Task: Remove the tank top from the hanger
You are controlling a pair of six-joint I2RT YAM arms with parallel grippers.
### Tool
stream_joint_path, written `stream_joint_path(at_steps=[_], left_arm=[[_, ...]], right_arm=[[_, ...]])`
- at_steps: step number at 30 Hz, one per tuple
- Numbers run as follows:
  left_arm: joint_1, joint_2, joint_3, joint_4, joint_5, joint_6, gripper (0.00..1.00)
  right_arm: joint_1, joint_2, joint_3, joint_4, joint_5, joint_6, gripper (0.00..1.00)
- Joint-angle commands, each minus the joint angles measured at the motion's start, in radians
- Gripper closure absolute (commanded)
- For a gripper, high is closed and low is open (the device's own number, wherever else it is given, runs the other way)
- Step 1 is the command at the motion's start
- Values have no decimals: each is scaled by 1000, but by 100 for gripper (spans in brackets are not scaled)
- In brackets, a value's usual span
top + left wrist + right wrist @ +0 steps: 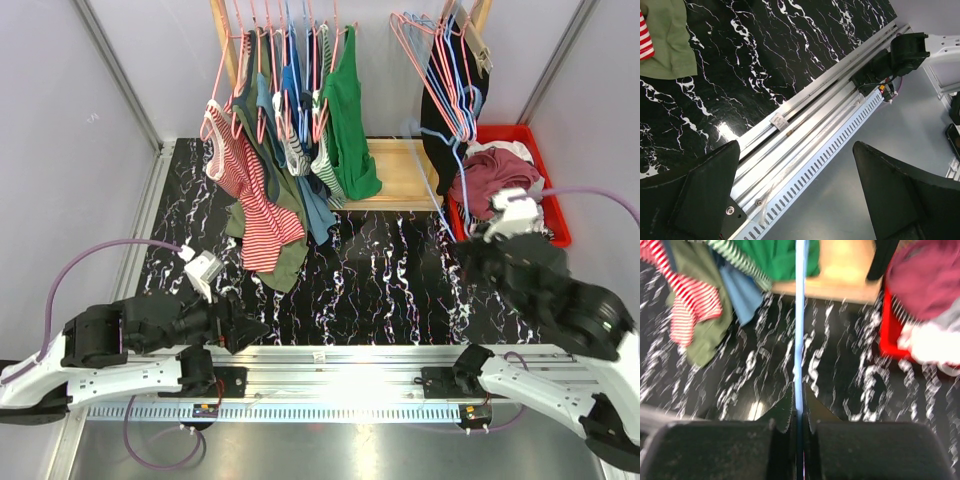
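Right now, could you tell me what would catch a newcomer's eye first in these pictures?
The row of bright garments on hangers at the table's far edge stands out, with a red-and-white striped top drooping onto the black marbled tabletop. On the right, a red bin holds a maroon garment, and the right gripper is shut on a light blue hanger.

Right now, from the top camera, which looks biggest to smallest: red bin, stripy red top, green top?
1. red bin
2. stripy red top
3. green top
The two tops look close in size, and both hang bunched.
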Motion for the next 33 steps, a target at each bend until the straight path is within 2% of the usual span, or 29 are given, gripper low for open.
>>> stream_joint_path(at_steps=[1, 5, 8, 9, 10, 13, 15, 16, 20, 22, 29, 33], left_arm=[[-3, 14, -14, 84, -47, 17, 1], [-4, 14, -45, 109, -41, 19, 1], [-4, 5, -69, 141, -33, 19, 1], [-4, -6, -77, 147, -32, 19, 1], [-4, -12, -84, 161, -25, 17, 1], [-4, -36, -103, 169, -22, 8, 1], [-4, -56, -109, 172, -19, 3, 1], [-4, -64, -109, 170, -21, 2, 1], [-3, -90, -114, 165, -15, -9, 1], [-4, -110, -120, 167, -12, -18, 1], [-3, -141, -138, 175, -2, -27, 1], [-3, -135, -140, 181, 10, -27, 1]], right_arm=[[1, 156, 52, 234, 163, -80, 100], [-22, 350, 227, 342, 180, -179, 100], [-196, 499, 404, 348, -5, -194, 100], [-258, 571, 444, 331, -121, -179, 100], [-323, 608, 484, 317, -143, -177, 100], [-404, 756, 686, 254, -249, -183, 100], [-425, 847, 762, 219, -316, -199, 100], [-442, 886, 859, 192, -347, -202, 100], [-491, 1055, 1073, 74, -421, -212, 100], [-493, 1072, 1115, 49, -436, -216, 100], [-494, 1047, 1054, 38, -420, -216, 100], [-494, 1001, 934, 59, -397, -196, 100]])
